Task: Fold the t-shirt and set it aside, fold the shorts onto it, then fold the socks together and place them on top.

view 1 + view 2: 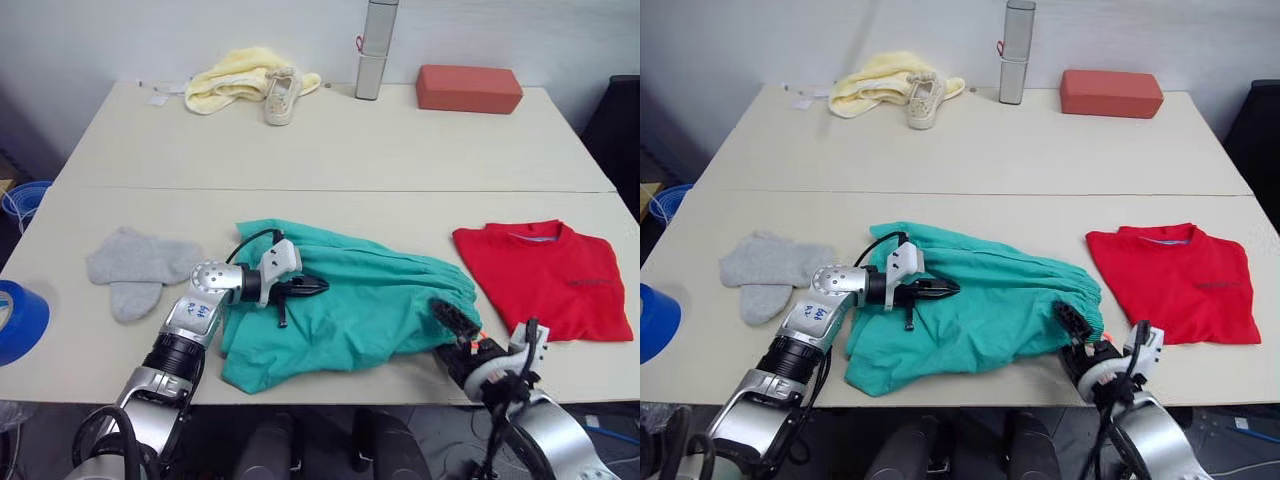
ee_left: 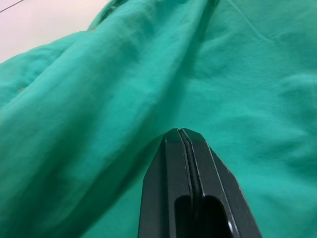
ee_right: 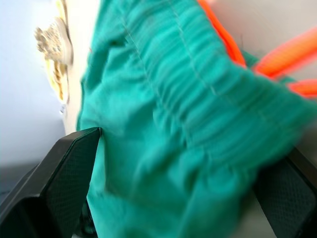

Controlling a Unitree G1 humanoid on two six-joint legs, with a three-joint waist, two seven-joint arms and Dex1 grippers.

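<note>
Beige table [image 1: 330, 150]: left gripper [image 1: 312, 287] pressed closed over shorts [image 1: 360, 300]; right gripper [image 3: 163, 188] wide, straddling waistband for grasp; t-shirt [image 1: 548, 275] folded at right.

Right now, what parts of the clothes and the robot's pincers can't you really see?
- Shorts: the underside and how the legs are folded, hidden by their own bunched cloth.
- Socks: they overlap, so each one's outline is unclear from the head views.
- T-shirt: the small chest print is too tiny to read.
- Right pincer: the waistband between its fingers is blurred in its wrist view.
</note>
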